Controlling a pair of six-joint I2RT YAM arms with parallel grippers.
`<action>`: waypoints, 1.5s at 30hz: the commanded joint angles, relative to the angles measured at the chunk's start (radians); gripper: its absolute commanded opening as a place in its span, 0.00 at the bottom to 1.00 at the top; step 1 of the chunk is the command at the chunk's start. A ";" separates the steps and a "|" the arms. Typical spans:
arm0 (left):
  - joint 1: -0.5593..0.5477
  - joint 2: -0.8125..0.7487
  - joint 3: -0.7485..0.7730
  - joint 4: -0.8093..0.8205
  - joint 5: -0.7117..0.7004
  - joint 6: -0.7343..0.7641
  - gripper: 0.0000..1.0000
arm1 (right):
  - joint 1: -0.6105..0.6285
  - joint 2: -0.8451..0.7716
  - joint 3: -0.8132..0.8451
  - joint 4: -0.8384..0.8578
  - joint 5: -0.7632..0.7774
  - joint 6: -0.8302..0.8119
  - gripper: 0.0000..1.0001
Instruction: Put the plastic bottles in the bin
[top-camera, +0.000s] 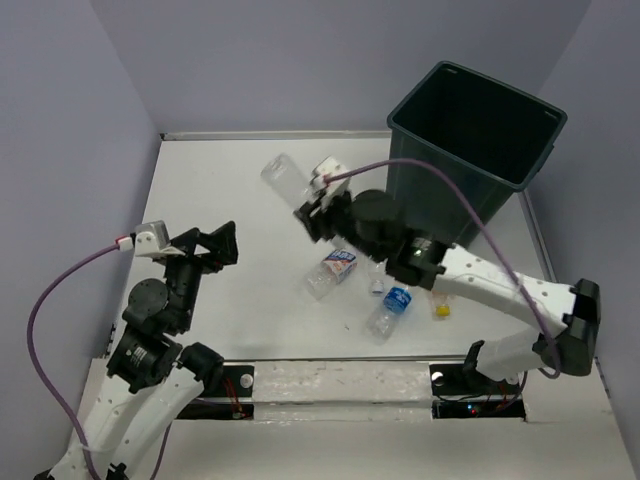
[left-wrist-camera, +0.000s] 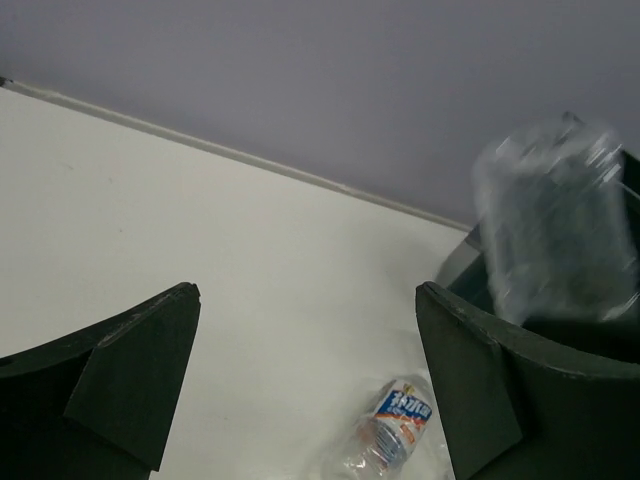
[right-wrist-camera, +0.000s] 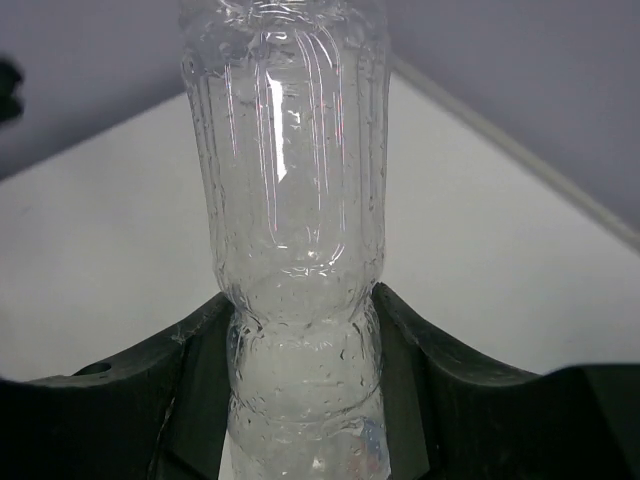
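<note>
- The table (top-camera: 230, 190) is white. It carries the bin at its far right, and loose bottles lie near the middle.
- The bin (top-camera: 452, 152) stands with its mouth open upward, probably so that bottles can be dropped in from above.
- The right gripper (top-camera: 308, 208) is just left of the bin and closed on a clear bottle. In its wrist view, the right gripper (right-wrist-camera: 305, 340) pinches the bottle's narrow waist, a grip that probably keeps it from slipping.
- The left gripper (top-camera: 215, 245) is at the near left, well apart from every bottle. Its jaws are spread wide with nothing between them. It is on the move.
- The clear bottle (top-camera: 283, 172) appears lifted off the table. Its long axis runs from the fingers toward the far left, pointing away from the bin, so I judge it needs swinging right. I cannot tell which end has the cap.
- A blue-and-white labelled bottle (top-camera: 330, 272) lies on its side, long axis slanting.
- A blue-labelled bottle (top-camera: 392, 305) lies on its side near it, slanting likewise.
</note>
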 joint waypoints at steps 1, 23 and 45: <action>0.007 0.124 0.010 0.069 0.201 -0.010 0.99 | -0.223 -0.220 0.157 0.078 0.159 -0.106 0.38; -0.354 0.910 0.171 0.138 0.269 0.048 0.99 | -1.010 -0.113 0.391 -0.144 0.131 0.057 1.00; -0.423 1.360 0.326 -0.042 0.045 0.099 0.94 | -0.848 -0.606 -0.304 -0.091 -0.590 0.488 0.91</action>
